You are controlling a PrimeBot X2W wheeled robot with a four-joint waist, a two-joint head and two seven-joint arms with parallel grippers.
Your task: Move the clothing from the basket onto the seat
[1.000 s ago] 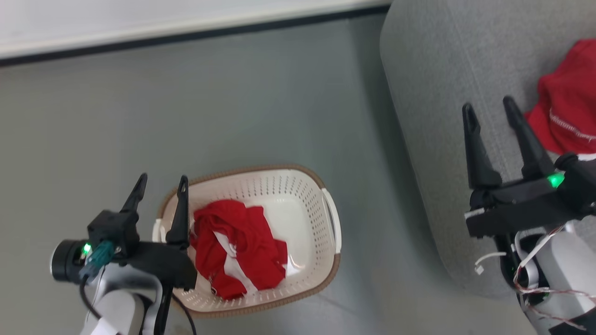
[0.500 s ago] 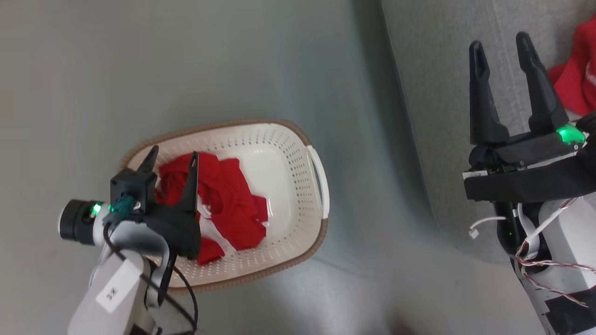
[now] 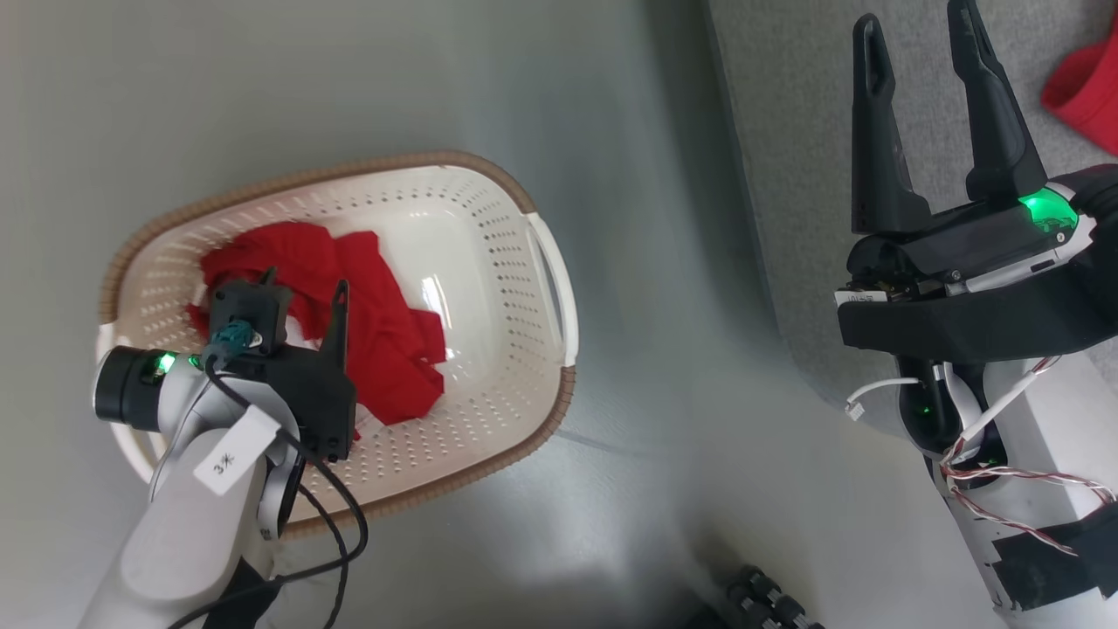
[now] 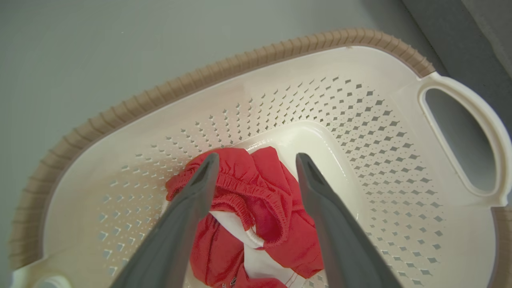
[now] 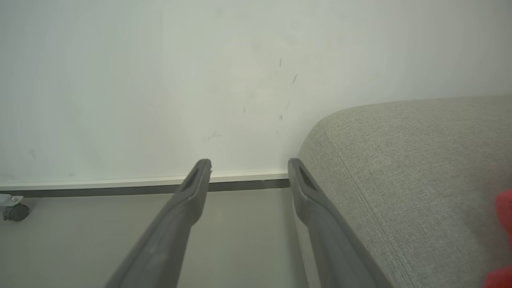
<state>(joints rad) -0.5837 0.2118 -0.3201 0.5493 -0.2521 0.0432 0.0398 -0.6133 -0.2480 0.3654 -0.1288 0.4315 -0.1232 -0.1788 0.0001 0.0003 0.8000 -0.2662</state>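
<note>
Both gape empty: left gripper [image 3: 303, 279] over the clothing [image 3: 384, 349], right gripper [image 3: 913, 17] by the seat [image 3: 786, 131].

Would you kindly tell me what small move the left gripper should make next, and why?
Probably lower the left gripper a little and close on the red clothing in the basket. Its jaws stand open astride the bunched elastic fold, with nothing held yet. The right gripper hangs open by the seat, where another red garment lies.
</note>
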